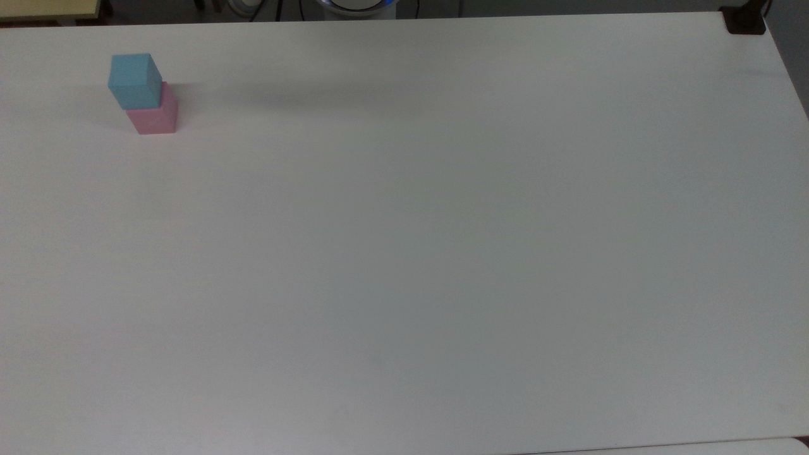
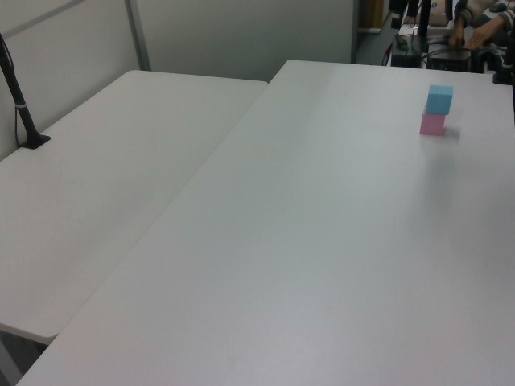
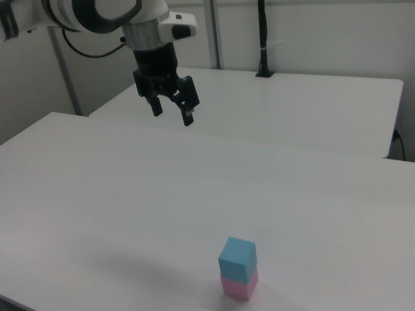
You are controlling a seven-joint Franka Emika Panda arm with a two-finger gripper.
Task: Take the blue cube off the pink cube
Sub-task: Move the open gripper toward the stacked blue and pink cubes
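Note:
The blue cube (image 1: 134, 80) sits stacked on the pink cube (image 1: 155, 115) near the far left of the top view. In the left view the blue cube (image 2: 439, 99) rests on the pink cube (image 2: 433, 124) at the far right of the table. In the right view the blue cube (image 3: 237, 258) tops the pink cube (image 3: 238, 286) near the table's front edge. My gripper (image 3: 172, 115) hangs high above the table, far up and to the right view's left of the stack, open with nothing between its fingers.
The white table (image 1: 442, 240) spreads wide around the stack. A second white table (image 2: 105, 185) adjoins it, with a black post (image 2: 20, 104) on it. A person's hand (image 2: 476, 32) is at equipment beyond the table's far end in the left view.

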